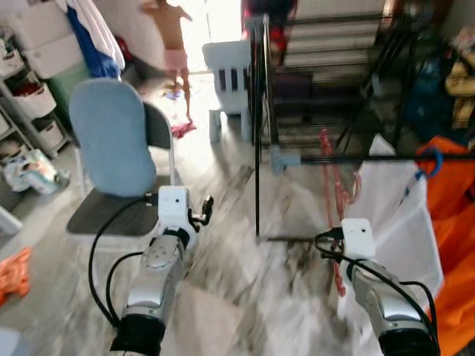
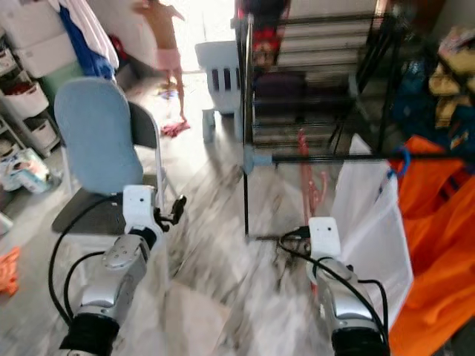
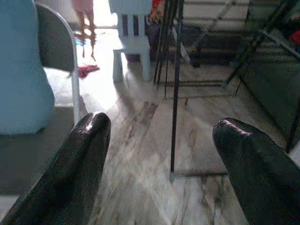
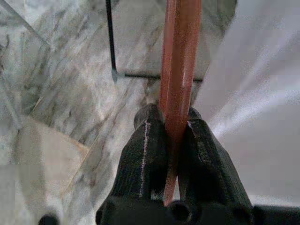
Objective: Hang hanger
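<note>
A red plastic hanger (image 4: 180,56) is clamped between the black fingers of my right gripper (image 4: 171,120), which is shut on it. From the head, the hanger (image 1: 331,174) stands roughly upright above my right wrist, its top reaching above the drying rack's black horizontal rail (image 1: 371,157). An orange garment (image 1: 453,222) on a blue hook and a white cloth (image 1: 401,215) hang from that rail to the right. My left gripper (image 3: 161,136) is open and holds nothing. It hovers low in front of the blue chair (image 1: 111,137).
The rack's black upright post (image 1: 257,148) stands straight ahead on the marble floor. A white plastic stool (image 1: 230,74) and a person (image 1: 174,44) are farther back. Storage shelves (image 1: 30,96) line the left wall. An orange cloth (image 1: 15,274) lies on the floor at left.
</note>
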`<state>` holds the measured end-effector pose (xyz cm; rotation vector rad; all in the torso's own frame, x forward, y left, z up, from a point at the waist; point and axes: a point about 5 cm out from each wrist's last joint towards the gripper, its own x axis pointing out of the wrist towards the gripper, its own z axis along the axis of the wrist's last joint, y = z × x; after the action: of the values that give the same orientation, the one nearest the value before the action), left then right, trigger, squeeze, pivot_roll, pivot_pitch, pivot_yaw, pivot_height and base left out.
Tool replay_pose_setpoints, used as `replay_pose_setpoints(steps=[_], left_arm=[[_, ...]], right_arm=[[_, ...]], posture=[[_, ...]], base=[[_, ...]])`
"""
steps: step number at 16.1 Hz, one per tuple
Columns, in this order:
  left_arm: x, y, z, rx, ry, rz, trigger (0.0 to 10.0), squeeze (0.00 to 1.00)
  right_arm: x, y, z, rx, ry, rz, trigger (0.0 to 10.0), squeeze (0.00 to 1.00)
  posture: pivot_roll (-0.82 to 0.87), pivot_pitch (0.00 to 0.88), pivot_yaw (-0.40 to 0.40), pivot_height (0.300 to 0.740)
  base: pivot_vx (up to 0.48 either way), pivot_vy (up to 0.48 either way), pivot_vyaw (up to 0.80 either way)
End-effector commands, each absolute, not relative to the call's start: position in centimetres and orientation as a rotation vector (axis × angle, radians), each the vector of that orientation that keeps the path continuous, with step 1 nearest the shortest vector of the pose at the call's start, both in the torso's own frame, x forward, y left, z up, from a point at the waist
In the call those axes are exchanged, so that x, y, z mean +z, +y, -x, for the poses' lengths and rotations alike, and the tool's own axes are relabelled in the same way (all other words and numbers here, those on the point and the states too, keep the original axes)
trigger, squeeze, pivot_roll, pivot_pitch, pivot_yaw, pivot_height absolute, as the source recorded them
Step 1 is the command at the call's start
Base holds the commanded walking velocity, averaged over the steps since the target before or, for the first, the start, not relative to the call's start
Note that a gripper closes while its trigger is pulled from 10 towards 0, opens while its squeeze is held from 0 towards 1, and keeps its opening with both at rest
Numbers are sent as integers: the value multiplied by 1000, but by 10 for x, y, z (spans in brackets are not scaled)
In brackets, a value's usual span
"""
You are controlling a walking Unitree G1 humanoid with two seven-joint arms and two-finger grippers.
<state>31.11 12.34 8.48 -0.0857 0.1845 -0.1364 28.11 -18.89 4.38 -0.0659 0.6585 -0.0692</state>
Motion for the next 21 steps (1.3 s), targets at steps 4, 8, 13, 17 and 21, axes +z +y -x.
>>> replay_pose_setpoints(steps=[4,8,13,17,21], left_arm=[[81,129,-311,-133,221,95,10000,0],[86,127,-310,-155,182,54,10000,0],[85,125,-310,-162,201,77,10000,0],[87,117,-308,-211,190,93,10000,0],[88,118,-307,-213,183,111,10000,0]], right_arm=[[46,-177,-282,-27,642,70,10000,0],[46,-172,-283,-16,642,66,10000,0],[46,-172,-283,-3,650,56,10000,0],[59,-174,-295,10,645,3,10000,0],[62,-177,-300,10,692,-26,10000,0]], posture=[[-208,0,66,740],[-203,0,66,740],[-203,0,63,740],[-205,0,63,740],[-203,0,60,740]], base=[[138,428,0],[0,346,0],[0,0,0],[0,0,0],[0,0,0]])
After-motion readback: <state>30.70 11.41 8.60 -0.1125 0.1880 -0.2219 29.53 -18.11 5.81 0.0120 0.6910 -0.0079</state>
